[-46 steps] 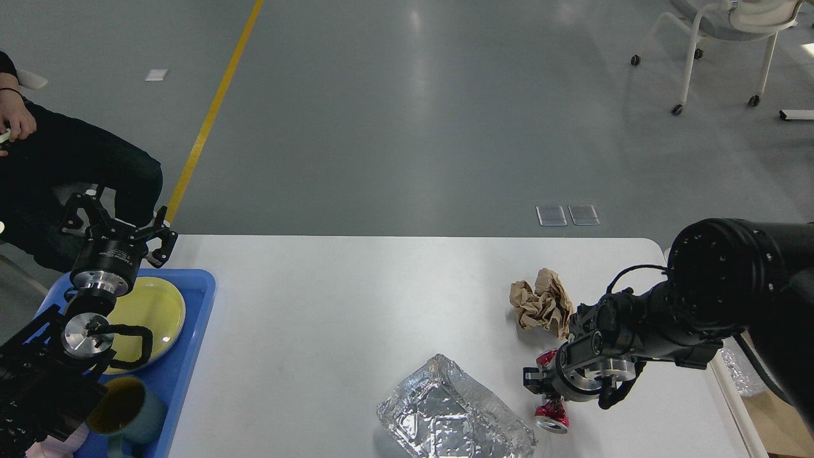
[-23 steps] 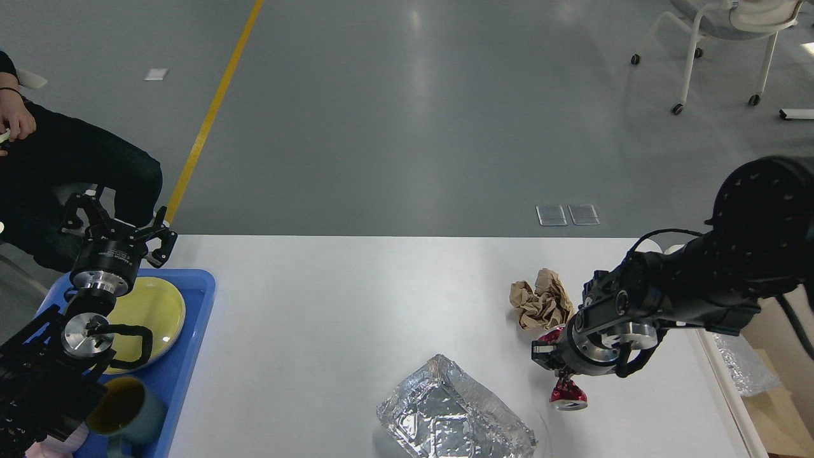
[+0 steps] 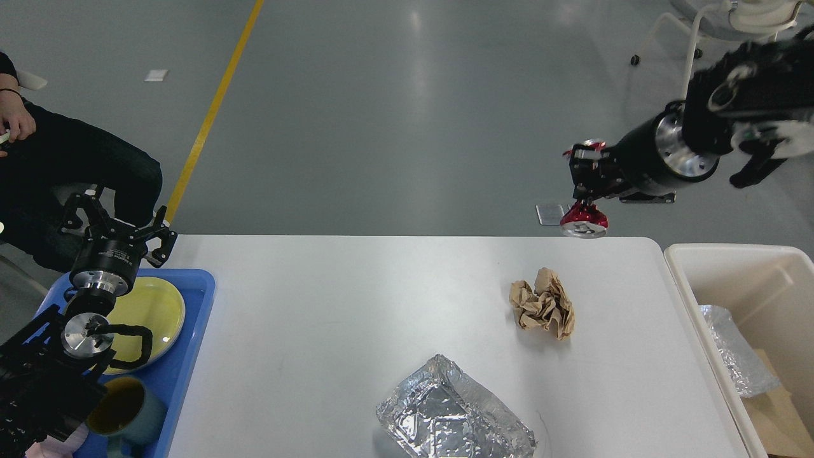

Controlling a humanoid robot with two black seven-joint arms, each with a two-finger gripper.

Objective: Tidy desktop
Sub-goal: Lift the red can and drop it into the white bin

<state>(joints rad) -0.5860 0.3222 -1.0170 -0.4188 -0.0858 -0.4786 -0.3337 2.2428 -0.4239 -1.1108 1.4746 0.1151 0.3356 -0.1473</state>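
Since the earlier frames, only the right arm has moved: it has swung up from low over the table's right part, beside the paper wad, and now hangs high above the far right corner with its load, while everything else lies where it did. At the far left the left gripper (image 3: 117,219) stands over the far edge of the blue tray (image 3: 194,331), its fingers spread wide and holding nothing. Under and behind it the tray carries a yellow plate (image 3: 156,305), and a teal mug (image 3: 130,407) sits nearer the bottom edge. The tray lies against the left side of the desktop (image 3: 331,318), a big white tabletop that fills the lower middle of the view. On it, near the front edge, lies a crushed foil container (image 3: 455,413). Farther back and to the right rests a crumpled brown paper wad (image 3: 542,305), well apart from the foil. Above the table's far right corner the right gripper (image 3: 584,184) is clamped on a small red can (image 3: 584,221), which sticks out on either side of the fingers with its near silvery end facing the front, clear of the table. Just beside the table's right edge stands a cream plastic bin (image 3: 731,261), with a piece of foil (image 3: 734,350) and some brown cardboard lying inside it.
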